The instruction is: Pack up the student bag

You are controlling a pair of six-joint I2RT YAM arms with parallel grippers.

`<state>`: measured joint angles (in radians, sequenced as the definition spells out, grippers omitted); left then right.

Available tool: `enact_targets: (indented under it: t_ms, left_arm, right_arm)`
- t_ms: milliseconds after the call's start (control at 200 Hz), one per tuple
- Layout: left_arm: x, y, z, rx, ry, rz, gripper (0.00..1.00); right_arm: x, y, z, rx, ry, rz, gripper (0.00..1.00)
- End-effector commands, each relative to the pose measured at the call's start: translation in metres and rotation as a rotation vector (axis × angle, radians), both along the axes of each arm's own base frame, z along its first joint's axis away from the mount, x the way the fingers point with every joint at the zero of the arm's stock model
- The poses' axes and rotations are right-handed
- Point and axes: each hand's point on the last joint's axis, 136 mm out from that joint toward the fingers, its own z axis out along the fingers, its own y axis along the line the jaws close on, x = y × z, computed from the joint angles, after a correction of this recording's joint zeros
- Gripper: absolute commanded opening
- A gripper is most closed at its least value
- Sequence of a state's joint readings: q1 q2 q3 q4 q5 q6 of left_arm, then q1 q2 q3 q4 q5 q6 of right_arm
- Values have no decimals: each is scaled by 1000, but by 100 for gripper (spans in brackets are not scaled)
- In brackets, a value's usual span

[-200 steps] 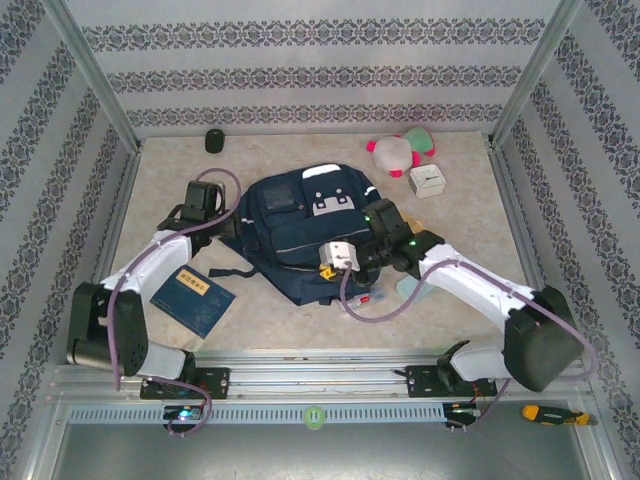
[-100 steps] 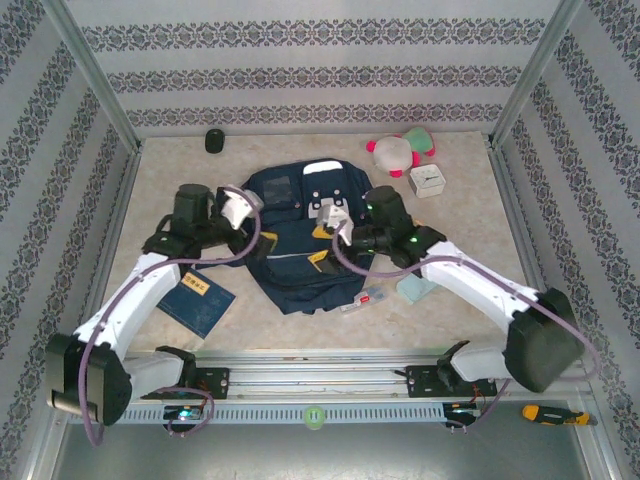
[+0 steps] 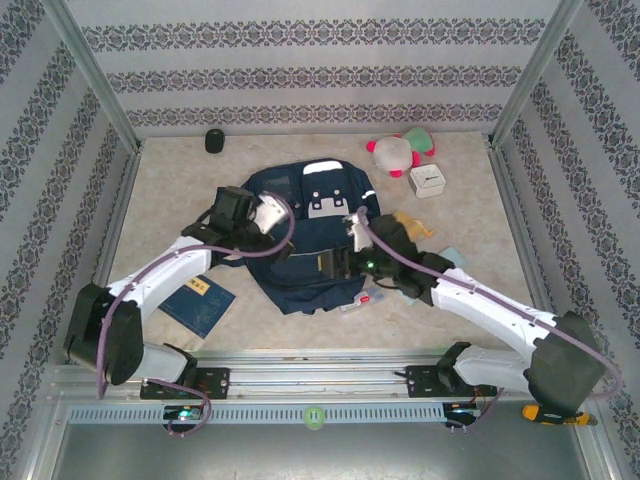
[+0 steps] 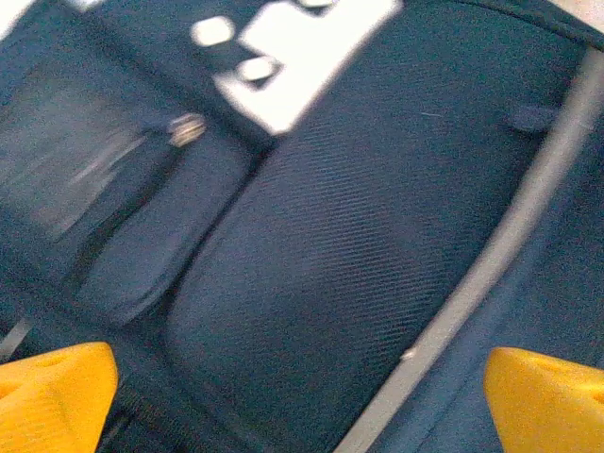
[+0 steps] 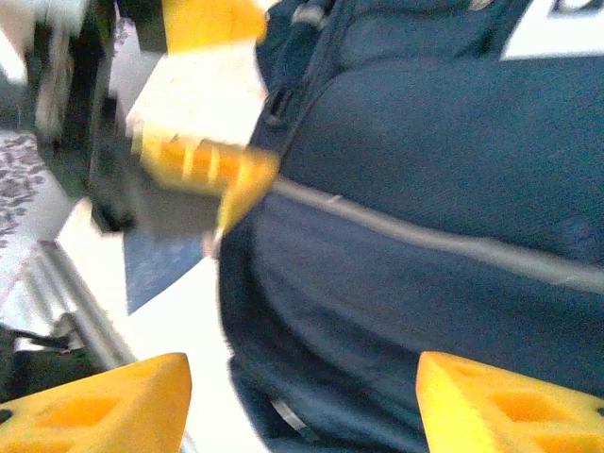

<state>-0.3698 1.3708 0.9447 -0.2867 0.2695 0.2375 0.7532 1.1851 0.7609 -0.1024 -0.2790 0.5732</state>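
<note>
1. Student bag (image 3: pixel 315 235): a large navy fabric backpack with thin pale stripes. It lies flat at the middle of the surface, front face up. Its long axis runs from the near edge toward the far wall. The end with the white buckle patches (image 3: pixel 330 200) points away from the arms.
2. Left gripper (image 4: pixel 302 396): yellow fingers spread as wide as they go, with nothing between them. It hangs over the bag's left half, close to the ribbed fabric.
3. Right gripper (image 5: pixel 302 406): yellow fingers partly spread and holding nothing. It is over the bag's near right part, facing the left gripper.
4. Flat dark blue book with a yellow label (image 3: pixel 195 298): left of the bag, near the front rail and apart from it.
5. Pink, white and green plush toy (image 3: pixel 400 150) and small white box (image 3: pixel 428 181): beyond the bag's far right corner, beside each other.
6. Small black cylinder (image 3: pixel 214 140): at the far left, by the wall.
7. Surface (image 3: pixel 160 180): a beige marbled sheet.
8. Room: walls (image 3: pixel 320 75) papered in bands of dark floral pattern, with aluminium frame posts (image 3: pixel 92 75) at the corners.
</note>
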Motion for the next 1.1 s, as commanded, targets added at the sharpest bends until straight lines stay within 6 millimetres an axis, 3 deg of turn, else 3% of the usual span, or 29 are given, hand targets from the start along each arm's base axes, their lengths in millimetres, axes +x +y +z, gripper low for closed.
enact_targets:
  t_ms: [0,150,340,545,790,949,1099]
  left_arm:
    - [-15,65,14,-104,189,539,99]
    - [-65,113,2,-251,364,936,99]
    - [-123,156,-20,-411,435,1310,99]
    - [-164,189,-47,-484,483,1580,99]
    - [-186,201,-85,-494,548,1732,98]
    - [-183,206,-98,-483,541,1753,97]
    - [-166,193,-116,-506,611,1664,96]
  right_arm:
    - [3,21,5,55,120,-167,63]
    - [-14,80,3,82,216,-88,63]
    - [-21,157,-12,46,290,73,61]
    - [-12,212,-42,-25,319,185,58]
    - [-9,247,-81,-142,366,302,57]
    - [-4,254,-101,-205,389,321,57]
    - [2,250,-112,-237,410,314,52]
